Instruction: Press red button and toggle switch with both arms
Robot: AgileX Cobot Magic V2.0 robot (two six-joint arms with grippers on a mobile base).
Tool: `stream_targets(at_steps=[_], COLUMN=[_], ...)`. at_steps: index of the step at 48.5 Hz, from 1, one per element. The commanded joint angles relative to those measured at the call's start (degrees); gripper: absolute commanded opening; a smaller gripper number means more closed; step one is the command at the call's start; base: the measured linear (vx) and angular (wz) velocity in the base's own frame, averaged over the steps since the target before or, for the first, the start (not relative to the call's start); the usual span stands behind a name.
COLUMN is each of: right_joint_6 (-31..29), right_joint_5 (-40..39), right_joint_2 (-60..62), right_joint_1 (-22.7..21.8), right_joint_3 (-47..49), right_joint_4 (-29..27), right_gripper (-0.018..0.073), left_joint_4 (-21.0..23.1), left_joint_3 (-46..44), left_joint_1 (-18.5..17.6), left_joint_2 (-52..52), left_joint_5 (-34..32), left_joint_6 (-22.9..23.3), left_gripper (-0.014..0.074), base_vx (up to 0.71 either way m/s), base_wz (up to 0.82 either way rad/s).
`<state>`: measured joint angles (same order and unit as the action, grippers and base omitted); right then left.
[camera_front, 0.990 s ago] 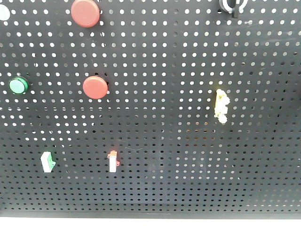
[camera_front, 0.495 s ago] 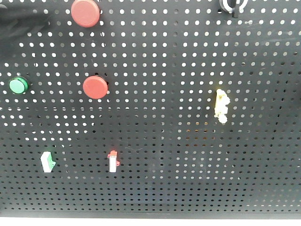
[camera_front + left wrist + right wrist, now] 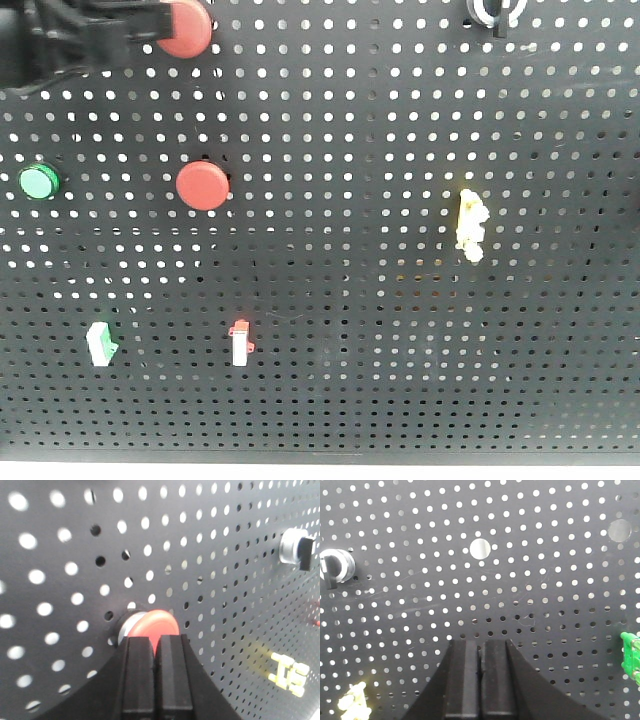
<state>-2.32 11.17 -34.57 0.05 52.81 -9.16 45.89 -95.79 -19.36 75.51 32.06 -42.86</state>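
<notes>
— Since a second ago, the left arm has come in at top left. Its left end effector, clenched on nothing, is at the red button, which sits above the smaller red twin.
— That looks like the pressing step. The button's axis faces straight out, so push along it. The right end effector is clenched too, and empty.

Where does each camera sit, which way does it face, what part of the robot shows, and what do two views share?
Front-facing: apart from the arms, square-on to the pegboard; the left arm shows at top left.
Left wrist: behind the left gripper, jaws shut, facing the red button.
Right wrist: behind the right gripper, jaws shut, facing bare pegboard.
Shared: both wrist views show the rotary knob and the yellow piece.
</notes>
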Motion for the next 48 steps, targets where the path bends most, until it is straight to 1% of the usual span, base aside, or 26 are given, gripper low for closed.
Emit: stream_targets(at_steps=[1, 16, 27, 36, 42, 45, 48], right_joint_6=[-0.5, -0.5, -0.5, -0.5, -1.0, -2.4, -4.6], right_joint_5=[-4.2, -4.3, -4.3, -4.1, -2.4, -1.3, 0.4], right_joint_2=[-0.6, -0.6, -0.6, -0.6, 0.1, 0.5, 0.7], right_joint_1=[-0.2, -0.2, -0.2, -0.2, -0.2, -0.2, -0.2], right_joint_3=[1.6, 1.6, 1.6, 1.6, 1.6, 1.6, 1.6], right_joint_4=[0.1, 1.4, 1.4, 1.4, 1.4, 1.4, 1.4], right_gripper=[-0.0003, -0.0003, -0.0003, -0.0003, -0.0003, -0.0003, -0.0003], left_joint_4=[3.1, 3.4, 3.3, 2.7, -0.1, -1.8, -3.0], left_joint_3=[-2.0, -2.0, -2.0, -1.9, -1.5, -0.7, 1.5], left_joint_1=[-0.3, -0.7, -0.7, -0.7, -0.7, -0.7, -0.7], left_joint_2=[-0.5, 2.3, 2.8, -0.7, -4.0, -5.7, -7.7], left_joint_5=[-3.4, -6.2, -5.5, -2.5, 2.0, 3.9, 4.3], left_joint_6=[0.3, 0.4, 0.4, -0.4, -1.1, -1.1, -1.1], left_gripper=[0.0001, 0.0001, 0.0001, 0.0001, 0.0001, 0.0001, 0.0001], base_vx=[0.00, 0.00, 0.00, 0.00, 0.00, 0.00, 0.00], base_wz=[0.00, 0.00, 0.00, 0.01, 0.00, 0.00, 0.00])
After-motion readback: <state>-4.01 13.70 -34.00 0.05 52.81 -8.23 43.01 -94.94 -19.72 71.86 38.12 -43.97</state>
